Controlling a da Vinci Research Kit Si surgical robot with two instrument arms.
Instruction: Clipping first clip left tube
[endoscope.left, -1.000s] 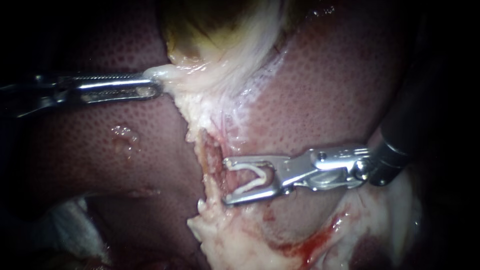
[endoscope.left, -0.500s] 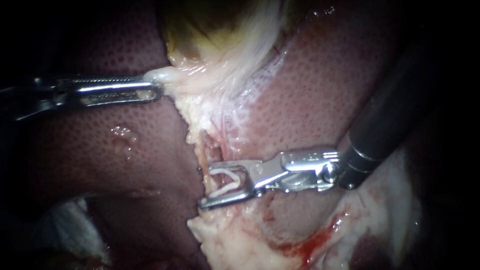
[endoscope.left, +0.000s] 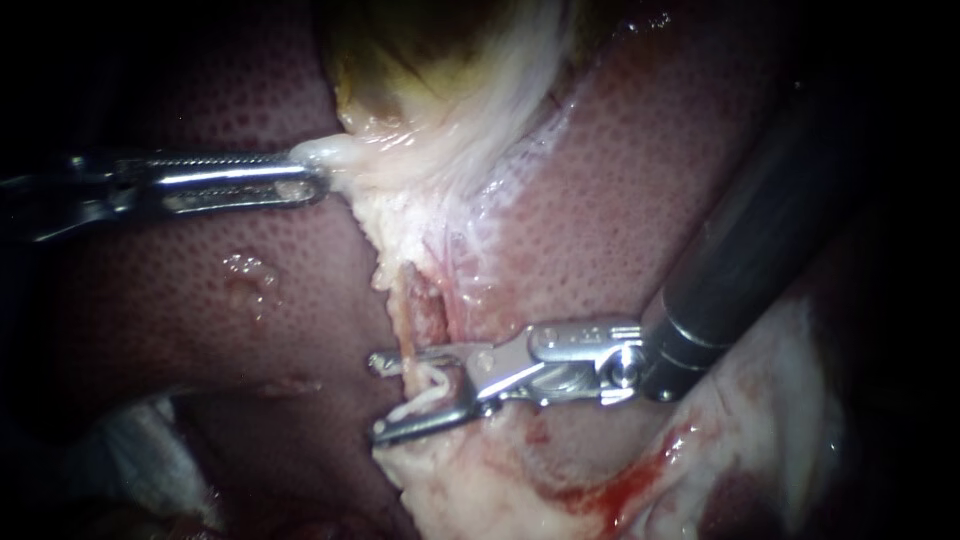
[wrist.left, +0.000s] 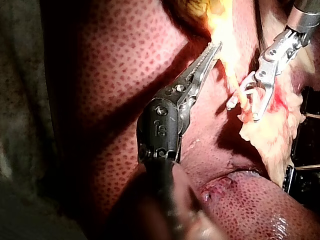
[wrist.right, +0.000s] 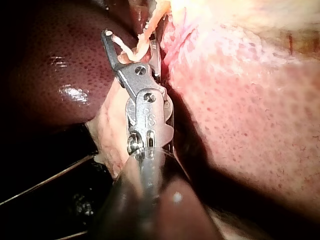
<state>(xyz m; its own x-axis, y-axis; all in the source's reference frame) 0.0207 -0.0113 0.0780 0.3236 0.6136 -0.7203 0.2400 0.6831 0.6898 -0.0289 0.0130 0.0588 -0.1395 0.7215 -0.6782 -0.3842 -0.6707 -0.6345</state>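
- Since a second ago the right instrument (endoscope.left: 378, 398) has slid across the liver (endoscope.left: 620, 180) toward the tube (endoscope.left: 405, 325). Its jaws were beside that tube before and now straddle it.
- Those jaws stand apart, with a white clip (endoscope.left: 428, 385) seated between them and touching both.
- That tube runs down from the pale neck of the gallbladder (endoscope.left: 420, 55) along the liver's edge and passes between the two jaws, across the clip.
- Just under the lower jaw lies pale fatty tissue (endoscope.left: 470, 480), streaked with blood.
- Well apart from all this, the left instrument (endoscope.left: 318, 172) has not shifted. Its jaws are clamped on a pale fold at the gallbladder's neck.
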